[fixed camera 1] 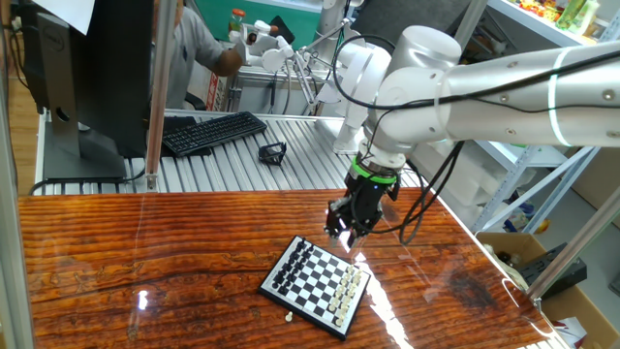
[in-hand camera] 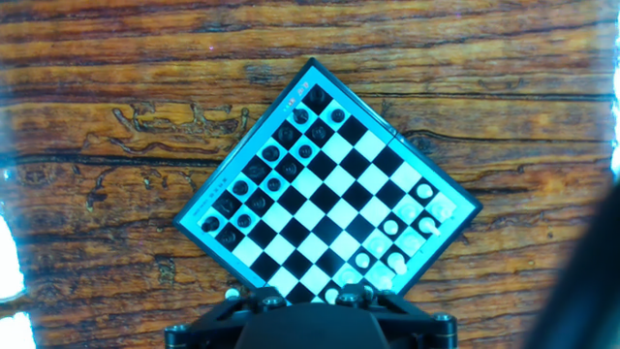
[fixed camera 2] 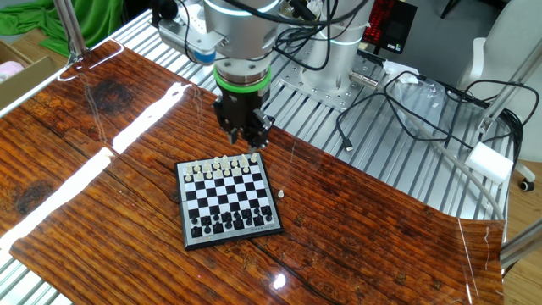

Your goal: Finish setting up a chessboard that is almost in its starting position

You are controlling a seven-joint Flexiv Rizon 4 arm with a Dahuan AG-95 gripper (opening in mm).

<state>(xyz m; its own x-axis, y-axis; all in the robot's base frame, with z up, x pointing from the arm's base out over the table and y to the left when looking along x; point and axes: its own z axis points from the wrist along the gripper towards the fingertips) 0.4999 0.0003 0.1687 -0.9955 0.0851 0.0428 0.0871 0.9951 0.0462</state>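
One small square black-and-white chequered chessboard [fixed camera 1: 315, 287] with a black rim lay flat on the glossy reddish-brown wooden table [fixed camera 1: 145, 262], turned at an angle to the table's edges. Tiny black pieces [fixed camera 2: 233, 221] filled the rows along one side of the board and cream pieces [fixed camera 2: 222, 165] lined the opposite side, with the middle squares bare. A single tiny cream piece [fixed camera 2: 279, 195] rested on the wood just beside the board's rim, off the board; the first fixed view showed it too [fixed camera 1: 289, 315], near a corner of the board.

Above the cream end of the board hung the black two-finger gripper [fixed camera 2: 245, 135], pointing straight down under a green ring on the white robot arm [fixed camera 1: 465, 82]. Its fingertips were clear of the board and the pieces, touching nothing. The fingers stood about half open with nothing visible between them; the hand view showed only the dark base of the gripper [in-hand camera: 310, 325] at the bottom edge, with the whole board below it.

Farther off, past the wooden top, a black computer keyboard [fixed camera 1: 211, 132] sat on a ribbed metal surface [fixed camera 1: 232, 160], well apart from the board.
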